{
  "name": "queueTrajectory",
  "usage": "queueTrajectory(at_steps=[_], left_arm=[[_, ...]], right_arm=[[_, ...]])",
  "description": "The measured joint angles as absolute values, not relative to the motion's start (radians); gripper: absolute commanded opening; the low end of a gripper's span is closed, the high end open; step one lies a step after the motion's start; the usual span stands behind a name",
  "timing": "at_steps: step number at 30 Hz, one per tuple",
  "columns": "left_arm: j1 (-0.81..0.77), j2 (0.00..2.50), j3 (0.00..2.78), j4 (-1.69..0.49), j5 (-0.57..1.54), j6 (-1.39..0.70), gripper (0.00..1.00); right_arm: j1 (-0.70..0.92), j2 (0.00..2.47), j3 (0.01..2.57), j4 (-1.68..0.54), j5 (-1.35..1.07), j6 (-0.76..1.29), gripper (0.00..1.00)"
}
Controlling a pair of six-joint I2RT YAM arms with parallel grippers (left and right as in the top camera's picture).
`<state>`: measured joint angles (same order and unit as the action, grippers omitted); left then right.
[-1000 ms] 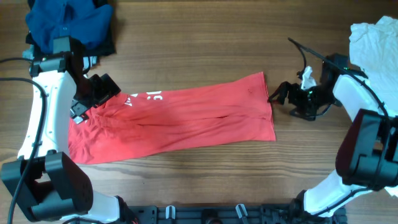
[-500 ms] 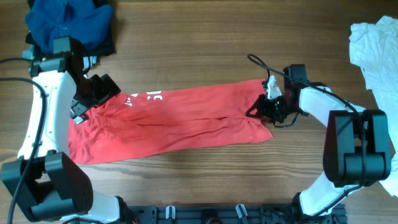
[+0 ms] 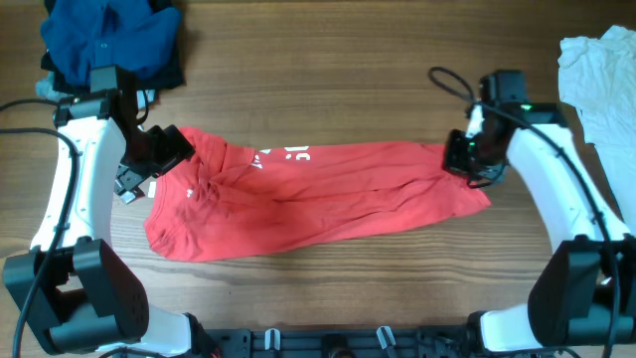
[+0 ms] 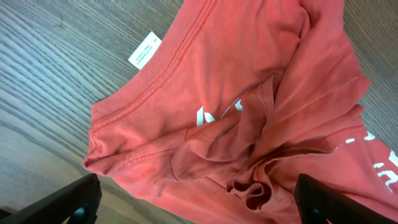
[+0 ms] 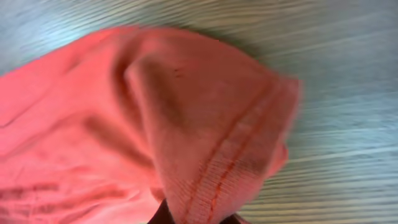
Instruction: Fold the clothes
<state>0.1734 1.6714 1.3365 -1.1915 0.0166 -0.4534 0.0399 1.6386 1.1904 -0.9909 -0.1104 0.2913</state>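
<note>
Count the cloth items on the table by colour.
Red: 1, the T-shirt
Blue: 1, the bundle at the far left corner
White: 1, the cloth at the far right edge
Total: 3

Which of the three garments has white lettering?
The red T-shirt, stretched out in the middle; the blue garment and the white garment in the far corners show none.
</note>
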Motion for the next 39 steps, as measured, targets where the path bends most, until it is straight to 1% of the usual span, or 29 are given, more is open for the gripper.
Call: queueTrajectory(at_steps=[3, 5, 6, 7, 8, 10, 11, 13, 14, 16, 17, 18, 19, 21, 24, 26, 27, 28, 29, 30, 31, 32, 34, 37, 39], left_arm=[[0.173, 1.671, 1.336, -1.185, 0.017, -0.453, 1.0], [0.173, 1.671, 1.336, -1.185, 0.017, -0.453, 1.0], [0.173, 1.671, 1.336, -1.185, 0.017, -0.453, 1.0], [0.173, 1.671, 1.336, -1.186, 0.017, -0.453, 1.0], [0.173, 1.671, 1.336, -1.189, 0.017, -0.453, 1.0], [0.173, 1.671, 1.334, -1.194, 0.017, -0.453, 1.0], [0.173, 1.671, 1.334, -1.195, 0.017, -0.453, 1.0], [0.173, 1.671, 1.334, -1.196, 0.017, -0.453, 1.0], [0.173, 1.671, 1.334, -1.197, 0.017, -0.453, 1.0], [0.173, 1.671, 1.334, -1.197, 0.017, -0.453, 1.0], [0.173, 1.671, 1.334, -1.197, 0.017, -0.453, 1.0], [0.173, 1.671, 1.334, -1.197, 0.017, -0.453, 1.0], [0.173, 1.671, 1.334, -1.197, 0.017, -0.453, 1.0], [0.173, 1.671, 1.334, -1.197, 0.017, -0.453, 1.0], [0.173, 1.671, 1.334, -1.197, 0.017, -0.453, 1.0], [0.173, 1.671, 1.334, -1.197, 0.017, -0.453, 1.0], [0.173, 1.671, 1.334, -1.197, 0.017, -0.453, 1.0], [0.173, 1.671, 1.334, -1.198, 0.017, -0.453, 1.0], [0.173, 1.671, 1.334, -1.198, 0.017, -0.453, 1.0], [0.173, 1.671, 1.334, -1.198, 0.017, -0.453, 1.0], [0.173, 1.671, 1.333, -1.198, 0.017, -0.453, 1.0], [0.173, 1.671, 1.333, -1.198, 0.017, -0.453, 1.0], [0.173, 1.671, 1.333, -1.201, 0.017, -0.453, 1.0], [0.173, 1.671, 1.333, -1.2, 0.017, -0.453, 1.0], [0.173, 1.671, 1.333, -1.2, 0.017, -0.453, 1.0]], right_arm=[[0.203, 1.642, 1.185, -0.951, -0.096, 0.344, 0.05], [0.324, 1.667, 1.185, -0.925, -0.085, 0.387, 0.38], [0.389, 1.695, 1.185, -0.903, -0.083, 0.415, 0.71], [0.433, 1.718, 1.185, -0.894, -0.083, 0.43, 0.78], [0.488, 1.75, 1.185, -0.885, -0.086, 0.453, 0.79], [0.523, 1.775, 1.184, -0.882, -0.085, 0.472, 0.81], [0.52, 1.775, 1.185, -0.891, -0.084, 0.479, 0.87], [0.501, 1.773, 1.202, -0.948, -0.081, 0.484, 0.96], [0.479, 1.765, 1.224, -0.981, -0.075, 0.491, 0.99], [0.399, 1.706, 1.272, -1.023, -0.057, 0.49, 1.0], [0.344, 1.667, 1.288, -1.029, -0.059, 0.471, 0.94], [0.282, 1.635, 1.3, -1.032, -0.071, 0.441, 0.92], [0.215, 1.623, 1.304, -1.028, -0.108, 0.378, 0.91], [0.126, 1.639, 1.295, -0.997, -0.177, 0.282, 0.92], [0.051, 1.729, 1.255, -0.966, -0.305, 0.15, 0.91], [0.036, 1.799, 1.238, -0.944, -0.39, 0.086, 0.84], [0.036, 1.83, 1.229, -0.935, -0.43, 0.058, 0.77], [0.036, 1.859, 1.221, -0.928, -0.467, 0.042, 0.57], [0.036, 1.874, 1.213, -0.923, -0.5, 0.026, 0.43], [0.036, 1.878, 1.208, -0.918, -0.511, 0.025, 0.42], [0.036, 1.88, 1.204, -0.915, -0.525, 0.021, 0.38], [0.036, 1.88, 1.201, -0.915, -0.535, 0.02, 0.3], [0.036, 1.88, 1.2, -0.908, -0.546, 0.022, 0.22], [0.036, 1.88, 1.198, -0.857, -0.599, 0.056, 0.04], [0.036, 1.88, 1.196, -0.797, -0.694, 0.083, 0.04]])
